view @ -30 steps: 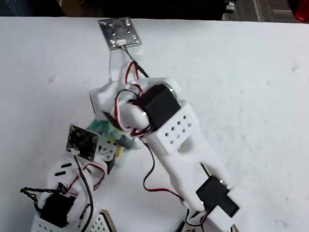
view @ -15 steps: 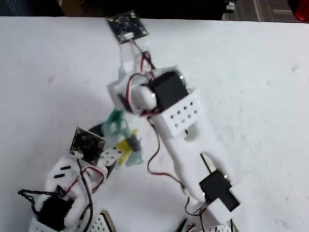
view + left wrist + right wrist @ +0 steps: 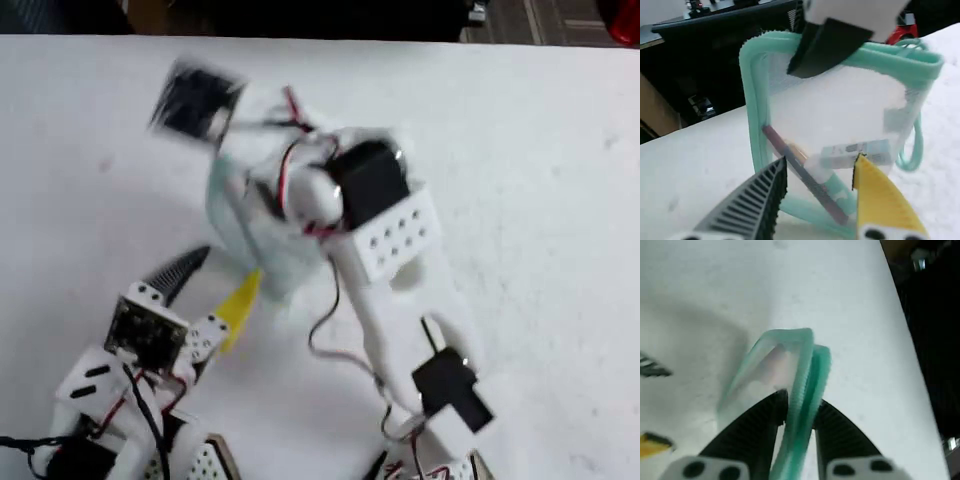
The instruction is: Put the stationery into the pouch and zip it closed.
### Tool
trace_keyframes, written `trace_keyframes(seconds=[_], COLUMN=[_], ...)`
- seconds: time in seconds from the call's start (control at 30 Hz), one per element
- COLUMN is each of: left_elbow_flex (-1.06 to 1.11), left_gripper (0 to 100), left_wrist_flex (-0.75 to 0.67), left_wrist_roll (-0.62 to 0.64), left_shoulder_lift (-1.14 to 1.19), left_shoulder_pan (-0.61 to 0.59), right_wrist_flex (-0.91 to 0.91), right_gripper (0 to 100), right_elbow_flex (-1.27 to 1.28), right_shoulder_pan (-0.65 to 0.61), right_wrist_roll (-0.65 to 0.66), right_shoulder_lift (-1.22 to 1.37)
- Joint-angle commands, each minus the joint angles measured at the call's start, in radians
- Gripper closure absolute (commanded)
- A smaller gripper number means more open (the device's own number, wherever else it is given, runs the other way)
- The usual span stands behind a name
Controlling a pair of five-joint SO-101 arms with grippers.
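Observation:
A translucent pouch (image 3: 840,110) with a mint-green rim hangs upright above the white table (image 3: 540,180), with my right gripper (image 3: 799,407) shut on its top edge (image 3: 802,360). Inside it lie a dark red pen (image 3: 802,175) and a small pale box (image 3: 855,151). In the high view the pouch (image 3: 245,240) shows as a pale sheet under the right arm (image 3: 370,220). My left gripper (image 3: 820,162) stands open just in front of the pouch's lower half, its black finger (image 3: 175,272) and yellow finger (image 3: 237,305) spread and touching nothing.
The table's far edge (image 3: 400,38) meets a dark floor, with a red object (image 3: 625,20) at the far right corner. Bare tabletop lies to the right and far left of the arms.
The right arm has raised the pouch and swung its wrist leftward. The left gripper has come off the pouch, drawn back toward the near edge, and now stands open.

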Motion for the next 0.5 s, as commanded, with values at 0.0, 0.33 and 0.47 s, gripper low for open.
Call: trace_keyframes(seconds=[0.0,0.33,0.47], left_elbow_flex=[0.084,0.109,0.077], left_gripper=[76,64,64], left_wrist_flex=[-0.164,-0.144,-0.080], left_wrist_roll=[0.061,0.075,0.057], left_shoulder_lift=[0.004,0.004,0.004], left_shoulder_pan=[-0.136,-0.107,-0.019], right_wrist_flex=[0.015,0.015,0.015], right_gripper=[98.1,98.1,98.1], right_elbow_flex=[0.028,0.606,0.687], right_shoulder_pan=[-0.035,-0.145,-0.150], right_wrist_roll=[0.143,0.496,0.522], right_shoulder_lift=[-0.151,-0.610,-0.665])
